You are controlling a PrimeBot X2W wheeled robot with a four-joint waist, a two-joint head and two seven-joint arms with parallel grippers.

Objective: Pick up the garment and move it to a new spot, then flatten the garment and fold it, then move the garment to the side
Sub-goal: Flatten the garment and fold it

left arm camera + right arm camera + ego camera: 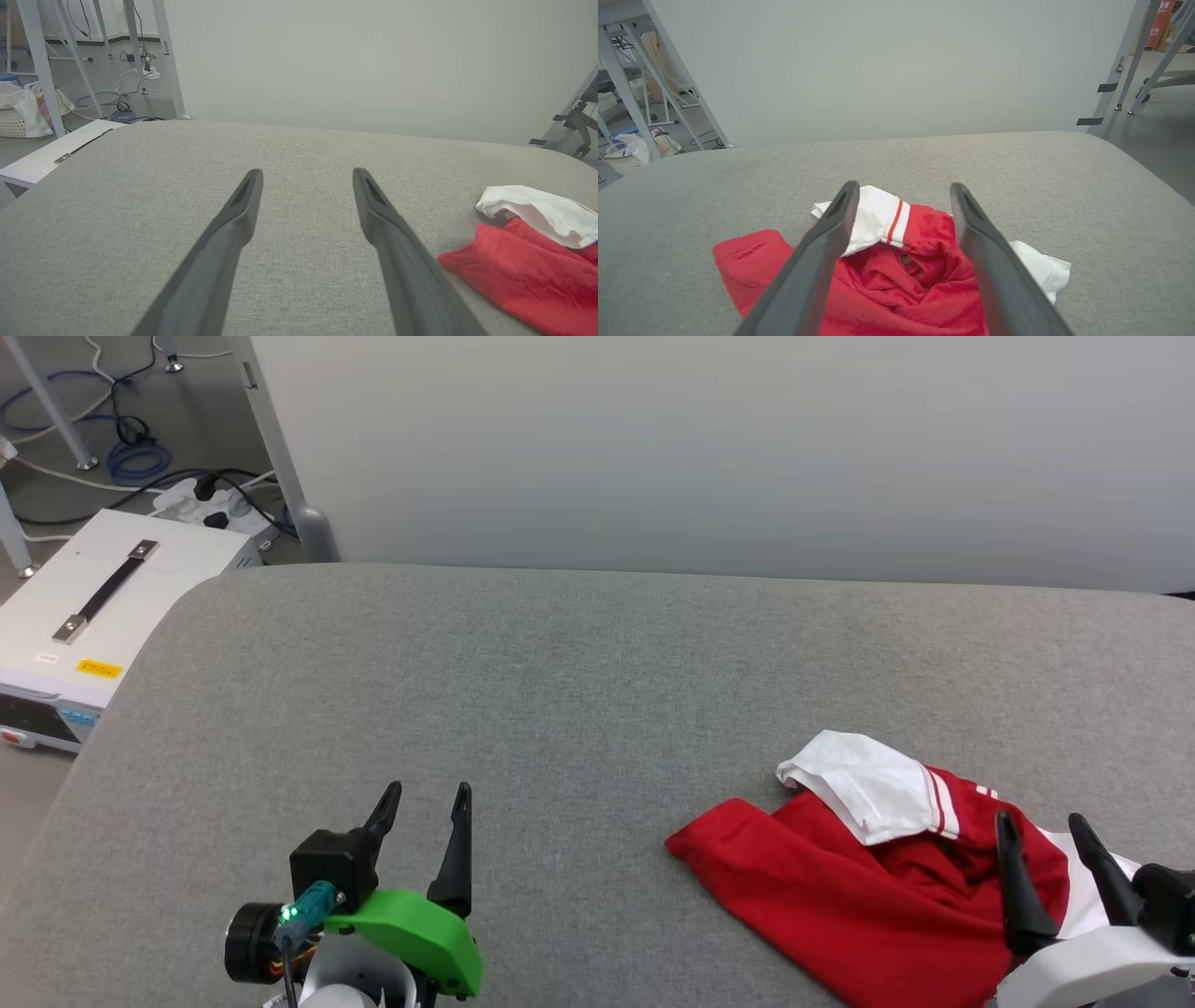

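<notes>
Lying in a crumpled heap, the garment is seen on the right side of the grey tabletop. Its red cloth is bunched up, and a white sleeve with red stripes is folded over the top. The right claw is seen at the heap with its two dark fingers spread apart, and nothing is pinched between them. The left claw is seen well apart from the garment, over bare tabletop, with its fingers spread wide too. A white box is seen on the floor to the left.
</notes>
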